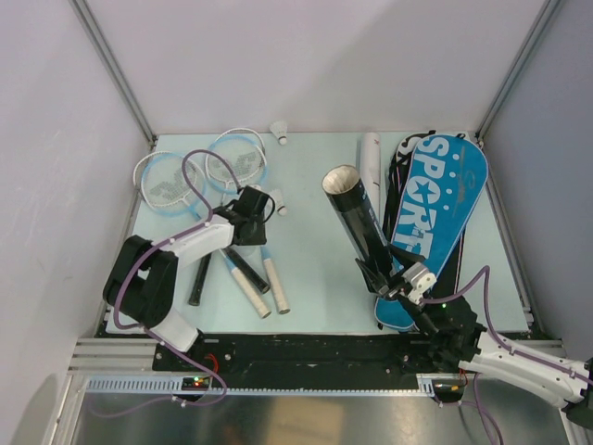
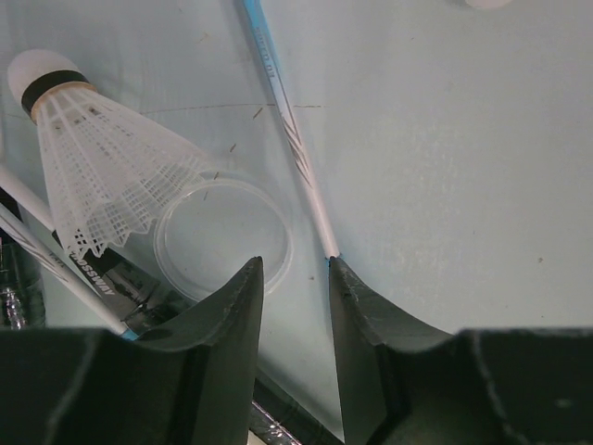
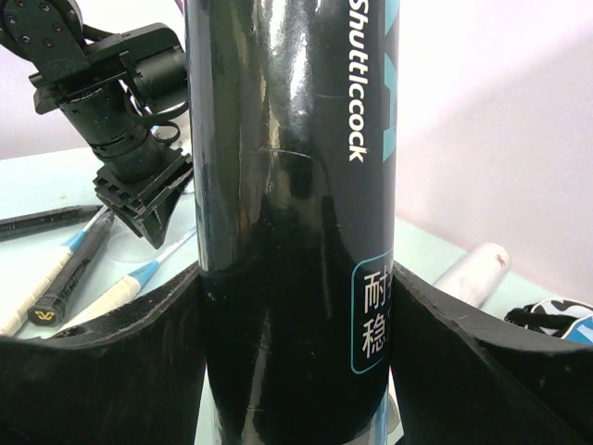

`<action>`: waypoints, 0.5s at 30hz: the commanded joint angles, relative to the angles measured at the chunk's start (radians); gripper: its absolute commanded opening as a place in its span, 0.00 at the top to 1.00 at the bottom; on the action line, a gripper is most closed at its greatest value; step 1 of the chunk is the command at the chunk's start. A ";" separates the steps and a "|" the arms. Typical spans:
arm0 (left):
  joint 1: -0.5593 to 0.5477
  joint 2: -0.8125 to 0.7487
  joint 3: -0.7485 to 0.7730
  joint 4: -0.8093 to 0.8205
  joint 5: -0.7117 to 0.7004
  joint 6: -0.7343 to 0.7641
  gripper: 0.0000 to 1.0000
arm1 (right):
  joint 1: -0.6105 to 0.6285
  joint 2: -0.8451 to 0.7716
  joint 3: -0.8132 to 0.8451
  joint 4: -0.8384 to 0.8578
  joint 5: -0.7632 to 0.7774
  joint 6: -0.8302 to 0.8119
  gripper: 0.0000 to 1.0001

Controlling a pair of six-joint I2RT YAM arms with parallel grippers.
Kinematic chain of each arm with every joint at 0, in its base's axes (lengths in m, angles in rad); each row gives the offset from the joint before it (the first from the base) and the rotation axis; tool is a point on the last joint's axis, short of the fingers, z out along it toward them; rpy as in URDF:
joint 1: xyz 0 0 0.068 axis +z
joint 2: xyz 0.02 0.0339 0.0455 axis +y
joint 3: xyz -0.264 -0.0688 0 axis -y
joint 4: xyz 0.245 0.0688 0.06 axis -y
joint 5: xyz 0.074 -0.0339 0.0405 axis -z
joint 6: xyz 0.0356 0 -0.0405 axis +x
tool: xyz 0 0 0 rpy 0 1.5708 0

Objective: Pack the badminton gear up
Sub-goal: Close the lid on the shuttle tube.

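Observation:
My right gripper (image 1: pixel 391 274) (image 3: pixel 296 306) is shut on the long black tube (image 1: pixel 363 222) (image 3: pixel 292 185) near its lower end. The tube is tilted, its open mouth (image 1: pixel 342 180) facing up and left. My left gripper (image 1: pixel 262 211) (image 2: pixel 295 273) is open and empty, low over the mat. A white shuttlecock (image 2: pixel 102 167) (image 1: pixel 279 200) lies just right of it beside a clear round lid (image 2: pixel 222 236), and a racket shaft (image 2: pixel 292 139) runs past the right finger. Two rackets with pale-blue heads (image 1: pixel 167 181) (image 1: pixel 236 158) lie at the back left. A second shuttlecock (image 1: pixel 280 132) lies at the back edge.
A blue racket bag (image 1: pixel 443 199) marked SPORT lies on the right. A white cylinder (image 1: pixel 371 158) (image 3: pixel 477 273) lies beside it near the back. Black and white racket handles (image 1: pixel 250 278) (image 3: pixel 56 278) lie at the front left. Metal frame posts stand at the back corners.

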 commanded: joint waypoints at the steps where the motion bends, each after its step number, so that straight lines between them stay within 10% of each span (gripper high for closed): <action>1: -0.001 -0.025 -0.019 0.032 -0.062 -0.011 0.61 | 0.007 0.005 0.036 0.080 0.026 -0.017 0.81; 15: -0.001 0.044 -0.029 0.051 -0.043 -0.008 0.66 | 0.008 0.001 0.041 0.079 0.030 -0.021 0.81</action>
